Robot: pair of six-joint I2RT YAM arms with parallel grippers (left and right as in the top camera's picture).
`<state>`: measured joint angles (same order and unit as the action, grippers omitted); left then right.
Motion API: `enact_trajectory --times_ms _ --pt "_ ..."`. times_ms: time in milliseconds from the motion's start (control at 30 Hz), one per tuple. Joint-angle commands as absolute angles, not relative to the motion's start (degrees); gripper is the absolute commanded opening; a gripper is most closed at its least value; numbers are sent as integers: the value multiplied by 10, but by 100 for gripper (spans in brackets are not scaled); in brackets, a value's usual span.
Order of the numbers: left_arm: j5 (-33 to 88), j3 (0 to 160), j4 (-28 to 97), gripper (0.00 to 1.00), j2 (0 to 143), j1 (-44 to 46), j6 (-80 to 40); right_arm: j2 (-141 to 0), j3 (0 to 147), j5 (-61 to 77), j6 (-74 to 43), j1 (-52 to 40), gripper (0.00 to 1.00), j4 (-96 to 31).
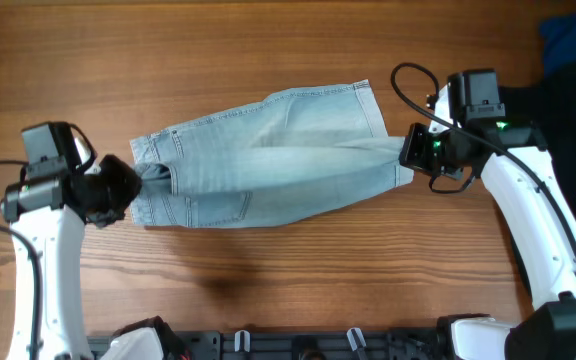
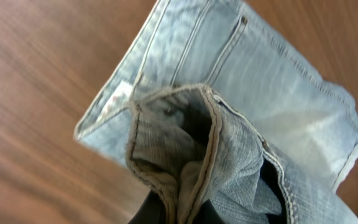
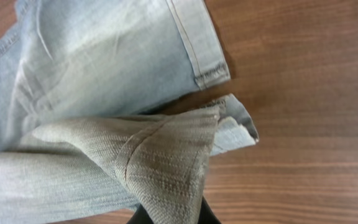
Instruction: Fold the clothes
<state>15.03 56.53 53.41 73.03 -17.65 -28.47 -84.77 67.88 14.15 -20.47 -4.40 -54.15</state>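
The light blue faded denim shorts [image 1: 268, 155] lie stretched across the middle of the wooden table, waistband at the left, leg hems at the right. My left gripper [image 1: 138, 185] is shut on the waistband; the left wrist view shows the bunched waistband [image 2: 185, 143] pinched between the dark fingers [image 2: 179, 214]. My right gripper [image 1: 408, 152] is shut on a leg hem, and the right wrist view shows that folded denim [image 3: 166, 162] rising from the fingers [image 3: 173, 216]. The other leg [image 3: 123, 56] lies flat beyond.
A black garment [image 1: 573, 110] and a royal blue cloth [image 1: 573, 35] lie at the table's far right, behind my right arm. Bare wood [image 1: 268, 270] lies in front of the shorts. A dark rail [image 1: 298, 345] runs along the front edge.
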Motion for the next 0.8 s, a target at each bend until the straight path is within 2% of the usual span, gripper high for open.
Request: enact_trajectory --times_ms 0,267,400,433,467,500,533,567,600,767 --pt "139 577 477 4 761 -185 -292 -870 692 147 -195 -38 4 -521" --pt "156 577 368 4 823 -176 -292 -935 713 166 -195 -39 4 -457" --pt "156 577 292 4 861 -171 -295 -967 732 212 -197 -41 5 -360" --pt "156 577 264 4 874 -171 -302 -977 736 221 -197 -42 8 -320" --pt "156 577 234 11 887 -171 -311 -986 736 229 -197 -45 19 -274" --pt "156 577 213 28 897 -171 -318 -992 736 236 -197 -47 46 -244" --pt "158 577 188 52 909 -170 -327 -999 736 246 -196 -49 87 -217" --pt "175 577 175 85 920 -170 -326 -1003 736 256 -197 -49 100 -205" --pt "185 577 174 100 925 -170 -326 -1004 736 256 -202 -49 100 -207" --pt "197 577 208 100 927 -171 -317 -1004 736 234 -192 -49 100 -272"
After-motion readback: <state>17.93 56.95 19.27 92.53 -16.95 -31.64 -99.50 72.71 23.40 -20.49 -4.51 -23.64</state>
